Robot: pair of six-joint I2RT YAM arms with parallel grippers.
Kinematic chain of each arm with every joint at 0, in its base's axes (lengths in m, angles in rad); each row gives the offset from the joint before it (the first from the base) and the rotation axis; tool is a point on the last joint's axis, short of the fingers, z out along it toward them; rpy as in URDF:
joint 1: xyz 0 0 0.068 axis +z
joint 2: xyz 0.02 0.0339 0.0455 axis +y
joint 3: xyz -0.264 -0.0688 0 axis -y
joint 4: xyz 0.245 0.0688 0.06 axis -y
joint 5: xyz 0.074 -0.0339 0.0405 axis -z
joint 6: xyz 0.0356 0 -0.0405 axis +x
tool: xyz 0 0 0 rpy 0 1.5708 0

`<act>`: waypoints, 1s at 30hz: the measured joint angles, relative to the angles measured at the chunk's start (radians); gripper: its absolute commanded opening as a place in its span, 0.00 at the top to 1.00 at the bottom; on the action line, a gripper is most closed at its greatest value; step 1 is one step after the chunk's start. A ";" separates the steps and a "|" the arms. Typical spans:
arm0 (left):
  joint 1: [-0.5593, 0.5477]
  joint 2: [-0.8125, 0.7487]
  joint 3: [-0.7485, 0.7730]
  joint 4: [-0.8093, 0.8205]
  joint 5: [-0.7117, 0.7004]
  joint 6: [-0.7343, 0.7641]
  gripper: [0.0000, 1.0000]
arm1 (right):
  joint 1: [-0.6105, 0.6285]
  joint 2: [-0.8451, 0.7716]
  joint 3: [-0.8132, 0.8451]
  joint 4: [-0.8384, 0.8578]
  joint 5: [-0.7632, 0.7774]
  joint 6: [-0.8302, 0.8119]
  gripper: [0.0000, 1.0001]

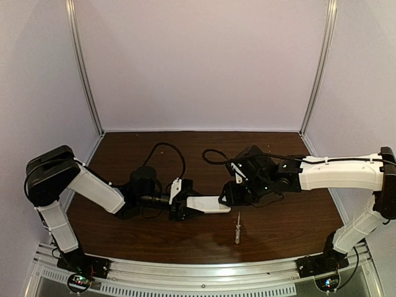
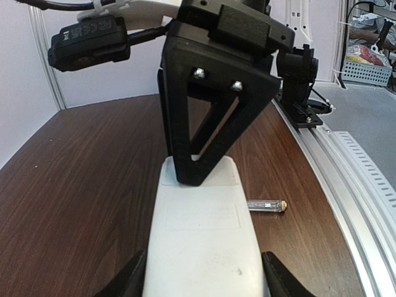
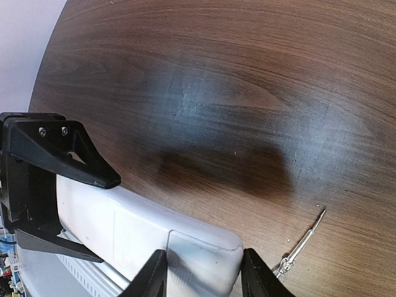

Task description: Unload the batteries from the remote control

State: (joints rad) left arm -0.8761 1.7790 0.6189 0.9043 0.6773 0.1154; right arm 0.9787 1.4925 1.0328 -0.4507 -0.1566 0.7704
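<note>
Right now, left of centre in the overhead frame, my left gripper (image 1: 180, 207) is clamped across one end of the remote control (image 1: 209, 204). At centre, my right gripper (image 1: 230, 195) has its fingers pressed against the other end. A screwdriver (image 1: 237, 228) lies just below.

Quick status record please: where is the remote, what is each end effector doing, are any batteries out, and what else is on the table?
remote: white, spanning between the two end effectors
left end effector: closed on one end of the remote
right end effector: fingers astride the other end; firm grip unclear
batteries: none in view
screwdriver: lying loose on the table, nearer the arm bases than the remote
</note>
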 measured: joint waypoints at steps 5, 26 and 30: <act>0.000 0.000 -0.003 -0.001 0.000 0.000 1.00 | -0.002 0.000 -0.011 0.012 -0.003 0.004 0.64; 0.000 0.000 -0.012 -0.016 0.000 0.000 1.00 | -0.004 -0.004 -0.028 0.021 -0.007 0.019 0.75; 0.000 0.000 -0.013 -0.016 -0.001 0.000 1.00 | -0.005 -0.007 -0.028 0.020 -0.007 0.020 0.79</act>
State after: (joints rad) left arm -0.8761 1.7790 0.6064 0.8879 0.6765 0.1154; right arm 0.9741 1.4853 1.0050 -0.4305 -0.1635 0.7902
